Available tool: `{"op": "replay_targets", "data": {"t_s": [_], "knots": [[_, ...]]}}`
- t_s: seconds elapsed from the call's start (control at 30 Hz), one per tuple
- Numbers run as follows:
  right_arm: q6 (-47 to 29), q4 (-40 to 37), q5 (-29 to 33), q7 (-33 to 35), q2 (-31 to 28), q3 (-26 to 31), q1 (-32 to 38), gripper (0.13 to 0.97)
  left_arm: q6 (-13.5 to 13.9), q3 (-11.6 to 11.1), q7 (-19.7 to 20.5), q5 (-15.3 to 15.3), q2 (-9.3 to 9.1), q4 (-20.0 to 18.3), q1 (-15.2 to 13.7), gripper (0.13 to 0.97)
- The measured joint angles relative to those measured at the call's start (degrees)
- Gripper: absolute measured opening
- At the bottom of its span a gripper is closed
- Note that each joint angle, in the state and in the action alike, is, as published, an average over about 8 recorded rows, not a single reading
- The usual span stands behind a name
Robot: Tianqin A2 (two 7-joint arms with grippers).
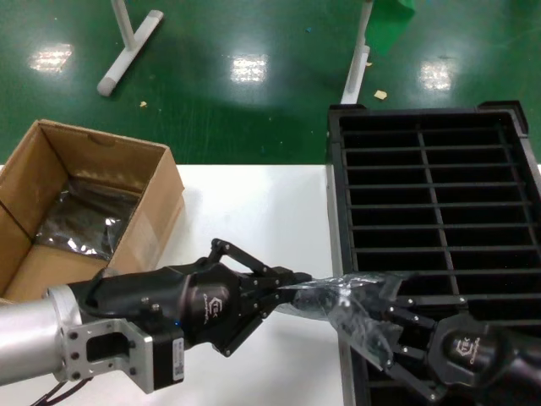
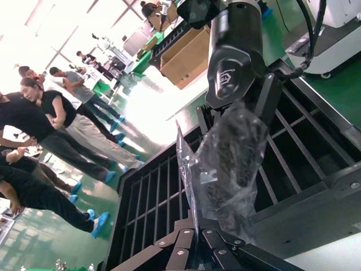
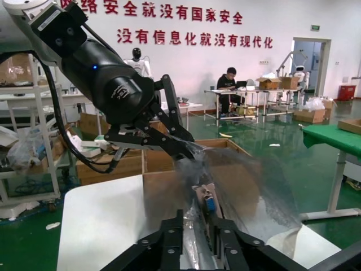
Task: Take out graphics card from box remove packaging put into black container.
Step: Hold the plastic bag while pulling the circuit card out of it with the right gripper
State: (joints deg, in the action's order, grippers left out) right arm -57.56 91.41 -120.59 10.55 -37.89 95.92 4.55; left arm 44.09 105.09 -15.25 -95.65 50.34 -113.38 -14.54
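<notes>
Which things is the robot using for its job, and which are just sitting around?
For the job:
- plastic bag, held between both grippers
- graphics card, partly seen inside that bag
- left gripper, shut on the bag's end
- right gripper, shut on the bag
- cardboard box, open
- black crate

Just lying about:
- another plastic bag inside the box
- white table

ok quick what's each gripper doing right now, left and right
Left gripper: closed, pinching one end of the packaging.
Right gripper: closed on the packaging's other end, above the black container.
</notes>
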Motion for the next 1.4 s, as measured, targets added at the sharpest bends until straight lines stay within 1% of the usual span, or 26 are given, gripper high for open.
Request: {"op": "replay_targets", "data": {"t_s": [0.17, 0.43, 0.73, 0.87, 1.13, 1.17, 1.4], "knots": [[-0.35, -0.02, -0.17, -0.07, -0.16, -0.03, -0.04, 0.230, -0.05, 0.09, 0.32, 0.03, -0.13, -0.12, -0.09, 0.142], [-0.48, -0.39, -0.18, -0.20, -0.11, 0.05, 0.58, 0.375, -0.43, -0.49, 1.41, -0.47, 0.55, -1.47, 1.50, 0.142], [-0.86, -0.87, -0.05, -0.95, -0.12, 0.69, 1.74, 0.392, -0.48, -1.27, 1.35, -1.61, 0.96, -1.96, 2.73, 0.142], [-1.03, -1.03, -0.05, -1.14, -0.09, 0.88, 2.04, 0.392, -0.46, -1.15, 1.44, -1.74, 0.78, -2.00, 2.81, 0.142], [-1.23, -1.34, -0.14, -1.24, -0.02, 0.93, 2.25, 0.300, -0.24, -0.22, 1.84, -1.24, -0.01, -1.52, 1.84, 0.142], [-1.25, -1.37, -0.17, -1.22, -0.02, 0.89, 2.23, 0.300, -0.19, -0.09, 1.94, -1.13, -0.11, -1.43, 1.62, 0.142], [-1.22, -1.45, -0.38, -1.03, -0.01, 0.48, 2.01, 0.211, -0.07, 0.42, 2.48, -0.47, -0.48, -1.02, 0.51, 0.142]]}}
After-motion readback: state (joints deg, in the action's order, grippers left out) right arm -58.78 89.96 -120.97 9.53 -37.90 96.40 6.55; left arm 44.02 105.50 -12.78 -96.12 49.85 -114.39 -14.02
